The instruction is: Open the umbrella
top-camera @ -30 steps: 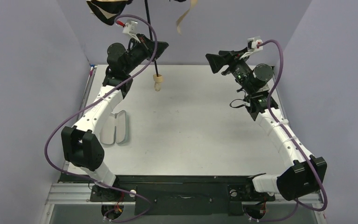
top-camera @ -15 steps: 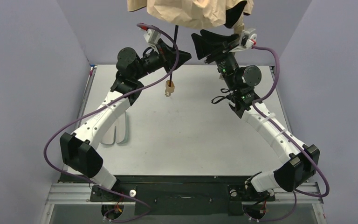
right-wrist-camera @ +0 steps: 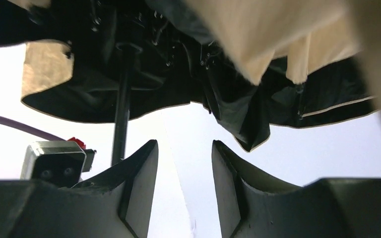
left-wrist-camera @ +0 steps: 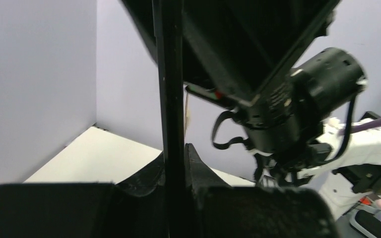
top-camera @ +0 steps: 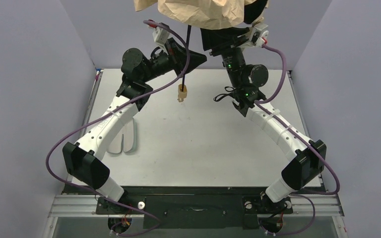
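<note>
While its tan canopy bunches against the top edge of the overhead view, just right of centre, the umbrella (top-camera: 198,12) hangs upright above the table, held clear of it. Its thin black shaft (top-camera: 184,79) drops from under the fabric to a small tan handle (top-camera: 181,92), which hangs free in the upper middle of the frame with nothing touching it.

The left gripper (top-camera: 192,55) is clamped on that shaft partway up, between canopy and handle. In the left wrist view the shaft (left-wrist-camera: 171,99) runs as a dark vertical bar through the centre of the picture, pinched between the black fingers (left-wrist-camera: 198,163) at the bottom.

The right gripper (top-camera: 216,38) sits just right of the shaft, tucked under the canopy's lower edge. Its wrist view looks up at the black lining (right-wrist-camera: 154,74) filling the top of the frame, with tan folds at upper right. Its two fingers (right-wrist-camera: 141,168) stand apart at the bottom centre, with only pale background in the gap and nothing gripped.

A pale grey hinged case lies open at the left of the grey table (top-camera: 203,144), beside the left arm.
</note>
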You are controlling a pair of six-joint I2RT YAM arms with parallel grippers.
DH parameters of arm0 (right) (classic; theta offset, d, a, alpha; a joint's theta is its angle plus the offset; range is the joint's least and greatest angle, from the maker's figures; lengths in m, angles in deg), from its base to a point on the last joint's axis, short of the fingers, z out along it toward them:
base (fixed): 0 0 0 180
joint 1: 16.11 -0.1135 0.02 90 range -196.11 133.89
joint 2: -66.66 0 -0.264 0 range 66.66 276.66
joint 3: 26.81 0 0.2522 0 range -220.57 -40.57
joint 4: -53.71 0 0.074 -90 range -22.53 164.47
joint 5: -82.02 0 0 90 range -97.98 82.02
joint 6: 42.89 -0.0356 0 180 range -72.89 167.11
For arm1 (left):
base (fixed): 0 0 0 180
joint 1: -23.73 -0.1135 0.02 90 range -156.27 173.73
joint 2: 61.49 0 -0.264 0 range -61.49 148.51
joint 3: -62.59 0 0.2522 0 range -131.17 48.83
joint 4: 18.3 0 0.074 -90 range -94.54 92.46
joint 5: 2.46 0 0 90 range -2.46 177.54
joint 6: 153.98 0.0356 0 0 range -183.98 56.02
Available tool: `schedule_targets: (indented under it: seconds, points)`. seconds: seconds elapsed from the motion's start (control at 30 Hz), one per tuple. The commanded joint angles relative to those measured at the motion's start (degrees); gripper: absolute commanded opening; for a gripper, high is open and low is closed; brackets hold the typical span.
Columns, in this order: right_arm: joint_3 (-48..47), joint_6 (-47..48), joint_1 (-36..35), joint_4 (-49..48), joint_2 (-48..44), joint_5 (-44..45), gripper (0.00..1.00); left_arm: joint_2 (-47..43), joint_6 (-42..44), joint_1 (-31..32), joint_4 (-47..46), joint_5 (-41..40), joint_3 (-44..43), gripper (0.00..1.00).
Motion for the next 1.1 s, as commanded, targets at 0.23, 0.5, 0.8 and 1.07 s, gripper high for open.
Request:
schedule_targets:
  seconds: [0.23, 0.5, 0.8, 1.07]
  points:
    - [-11.13, -8.18, 0.1, -2.69, 5.83, -3.17, 0.41, 1.2, -14.59, -1.47, -7.34, 6.64, -6.04, 0.0]
    - [-8.03, -12.52, 0.17, -2.58, 5.77, -3.5, 0.45, 2.07, -15.64, -2.14, -5.22, 9.47, -4.35, 0.0]
    - [-0.87, -18.04, 1.1, -3.51, 5.03, 1.13, 0.43, 0.04, -13.83, -0.92, -3.92, 11.16, 2.55, 0.0]
    - [0.35, -18.92, 1.07, -5.81, 4.58, 4.53, 0.28, -0.63, -14.9, -0.14, -4.81, 11.04, 5.74, 0.0]
